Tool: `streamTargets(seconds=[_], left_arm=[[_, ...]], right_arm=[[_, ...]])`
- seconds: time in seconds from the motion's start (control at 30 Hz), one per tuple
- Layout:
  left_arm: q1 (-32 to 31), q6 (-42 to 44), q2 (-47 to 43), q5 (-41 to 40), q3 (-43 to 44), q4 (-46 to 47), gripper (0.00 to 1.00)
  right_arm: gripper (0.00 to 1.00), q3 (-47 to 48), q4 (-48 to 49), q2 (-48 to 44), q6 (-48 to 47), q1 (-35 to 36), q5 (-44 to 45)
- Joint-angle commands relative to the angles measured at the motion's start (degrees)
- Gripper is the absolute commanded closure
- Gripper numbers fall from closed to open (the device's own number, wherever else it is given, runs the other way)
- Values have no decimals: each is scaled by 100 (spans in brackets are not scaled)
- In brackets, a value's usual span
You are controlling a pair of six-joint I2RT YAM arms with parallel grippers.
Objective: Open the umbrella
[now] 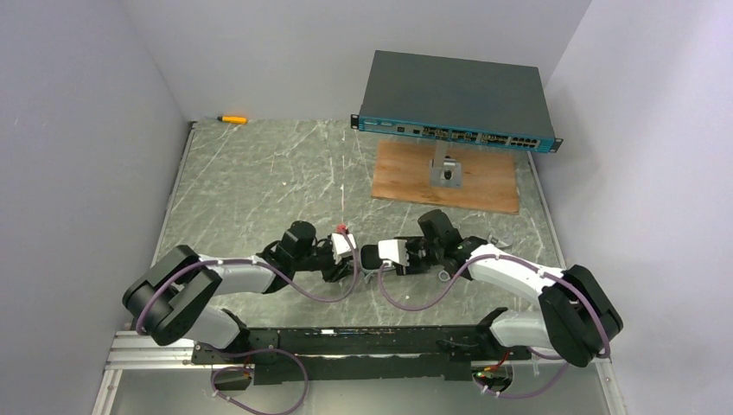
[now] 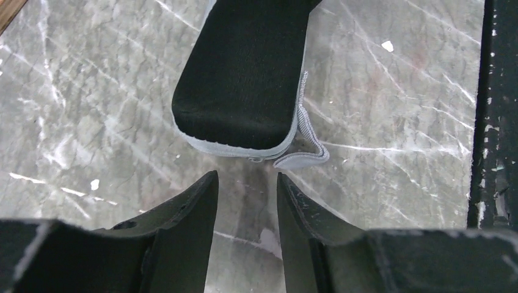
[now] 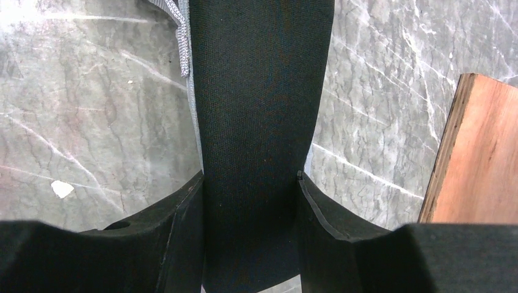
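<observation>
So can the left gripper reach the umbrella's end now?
Probably yes. The left gripper is open, and the umbrella lies just ahead of it on the table with nothing between. The right gripper clamps it farther along.

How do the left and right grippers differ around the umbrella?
The right gripper has its jaws shut on the umbrella; the left gripper has its jaws open, nothing between them. The right straddles the umbrella's body; the left sits just short of its rounded end. Both face the folded umbrella.
</observation>
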Motion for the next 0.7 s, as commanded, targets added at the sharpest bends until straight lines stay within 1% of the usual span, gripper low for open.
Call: streamTargets(seconds=[0.0, 0.2, 0.33, 0.43, 0.47, 0.5, 0.6, 0.67], left_arm=[[-129, -11, 269, 80, 11, 690, 54], [-344, 189, 633, 59, 77, 987, 53], [-465, 87, 861, 34, 108, 1189, 53], [-556, 65, 990, 16, 140, 1264, 56], [-566, 50, 1022, -11, 149, 1320, 59], [-565, 21, 1064, -44, 168, 1331, 64], [-567, -43, 1088, -166, 251, 1166, 83], [-560, -105, 1035, -254, 194, 1224, 94]], right_arm=[[100, -277, -317, -232, -136, -36, -213], [100, -320, -297, -253, -252, -35, -232], [100, -283, -306, -273, -190, -33, -253], [100, -302, -357, -326, -208, -38, -249], [100, -332, -358, -371, -220, -32, -244], [100, -354, -368, -408, -237, -37, -243], [100, -417, -395, -536, -250, -37, -260], [100, -459, -431, -631, -288, -33, -341]])
